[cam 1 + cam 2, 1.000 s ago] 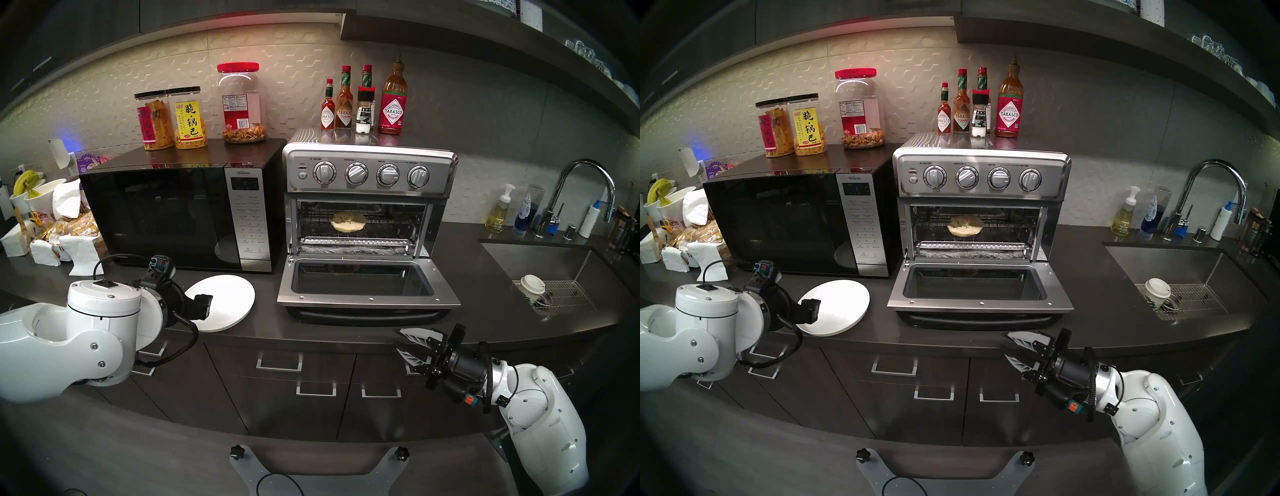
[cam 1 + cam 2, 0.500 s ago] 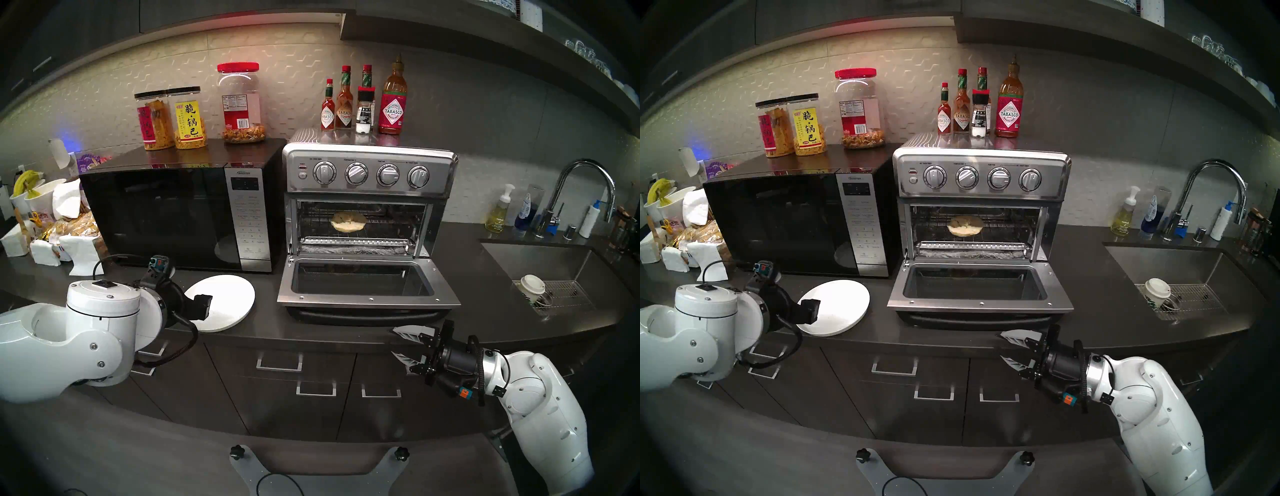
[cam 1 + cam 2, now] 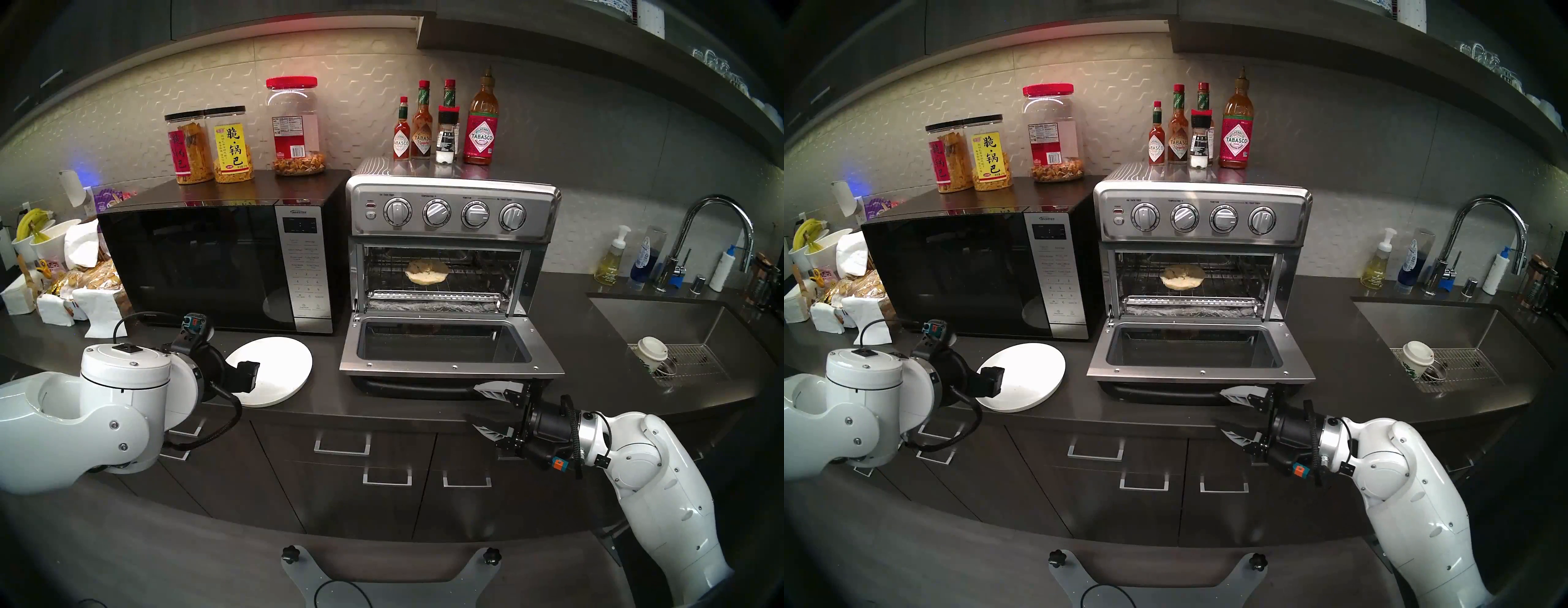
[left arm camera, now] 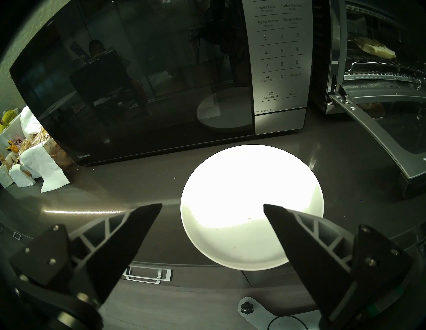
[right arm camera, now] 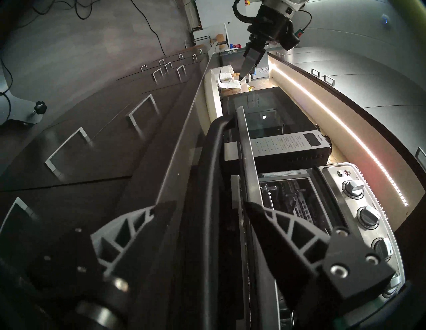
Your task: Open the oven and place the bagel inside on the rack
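The stainless oven [image 3: 452, 212] stands with its glass door [image 3: 449, 370] dropped flat. The pale bagel [image 3: 426, 271] lies on the wire rack [image 3: 479, 272] inside, left of centre, and also shows in the left wrist view [image 4: 375, 48]. My right gripper [image 3: 471, 403] is open at the right end of the door's black bar handle [image 5: 211, 161]. The handle runs between its spread fingers without being pinched. My left gripper [image 4: 212, 206] hangs open and empty over the near edge of the bare white plate [image 4: 253, 184].
A black microwave [image 3: 212, 263] with jars on top stands left of the oven. Sauce bottles [image 3: 481, 123] stand on the oven. The sink [image 3: 679, 339], holding a paper cup, is at the right. Bread bags and napkins crowd the far left. Drawer pulls [image 3: 341, 446] line the counter front.
My right gripper has risen and moved left from below the counter edge to the door handle's right end, staying open. The left arm, door and bagel have not moved.
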`<state>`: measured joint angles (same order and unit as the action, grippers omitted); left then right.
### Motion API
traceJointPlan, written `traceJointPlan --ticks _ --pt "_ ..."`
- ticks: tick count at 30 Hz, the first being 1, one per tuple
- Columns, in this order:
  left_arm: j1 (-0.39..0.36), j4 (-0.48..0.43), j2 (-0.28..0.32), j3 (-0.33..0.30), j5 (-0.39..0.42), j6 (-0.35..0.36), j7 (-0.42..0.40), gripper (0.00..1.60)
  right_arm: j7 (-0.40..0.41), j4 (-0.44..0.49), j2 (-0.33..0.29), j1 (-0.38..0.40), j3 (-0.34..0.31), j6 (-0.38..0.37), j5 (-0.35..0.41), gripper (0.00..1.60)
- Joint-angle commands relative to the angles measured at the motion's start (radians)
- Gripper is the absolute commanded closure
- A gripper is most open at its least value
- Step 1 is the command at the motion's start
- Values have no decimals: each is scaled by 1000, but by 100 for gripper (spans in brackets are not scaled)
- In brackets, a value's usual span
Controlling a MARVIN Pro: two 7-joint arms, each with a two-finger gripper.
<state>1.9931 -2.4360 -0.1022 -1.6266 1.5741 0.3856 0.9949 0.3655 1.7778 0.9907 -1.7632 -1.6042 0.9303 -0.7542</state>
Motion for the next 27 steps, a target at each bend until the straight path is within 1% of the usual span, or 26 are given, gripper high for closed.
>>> traceJointPlan --ticks 1,2,4,5,6,9,10,12,13,14,15,16,17,18,21,24,25,26,27 --pt "10 -7 -10 -34 -7 3 -3 0 0 -7 -6 63 -4 1 23 46" --pt "12 -7 -11 -37 -8 4 -4 0 3 -8 -7 66 -3 1 25 50" --pt "18 -7 -15 -44 -10 6 -5 0 8 -9 -8 70 -2 3 28 68" --pt "20 -7 -17 -46 -11 7 -6 0 9 -9 -9 72 -1 4 26 72" --pt "23 -7 -19 -50 -12 9 -7 0 10 -10 -8 73 -1 5 26 71" --pt "33 -7 -26 -62 -15 15 -10 0 11 -17 -6 77 1 6 28 80" --pt "37 -7 -29 -66 -17 17 -11 0 10 -21 -6 75 2 7 29 78" --pt "43 -7 -35 -75 -19 23 -14 0 8 -19 -8 65 -2 11 30 80" --pt "47 -7 -39 -80 -21 26 -15 0 6 -16 -10 57 -5 13 31 76" --pt "51 -7 -42 -84 -22 29 -17 0 8 -12 -15 48 -7 15 34 64" --pt "54 -7 -46 -89 -24 33 -18 0 10 -10 -19 42 -8 18 37 58" --pt "57 -7 -49 -93 -25 35 -20 0 10 -6 -22 35 -10 23 33 58" --pt "60 -7 -53 -97 -26 39 -22 0 11 -3 -25 31 -11 27 31 46" --pt "65 -7 -57 -103 -28 43 -24 0 15 -4 -29 29 -11 30 30 44" --pt "76 -7 -70 -119 -34 55 -31 0 17 -6 -39 26 -15 30 23 29" --pt "87 -7 -81 -133 -39 65 -38 0 19 -2 -46 24 -19 30 20 35" --pt "91 -7 -86 -139 -41 70 -42 0 19 -2 -47 25 -19 30 20 41" --pt "94 -7 -90 -143 -43 73 -44 0 23 -1 -51 27 -15 30 15 44" --pt "99 -7 -95 -150 -45 77 -47 0 20 1 -49 26 -16 30 14 53"
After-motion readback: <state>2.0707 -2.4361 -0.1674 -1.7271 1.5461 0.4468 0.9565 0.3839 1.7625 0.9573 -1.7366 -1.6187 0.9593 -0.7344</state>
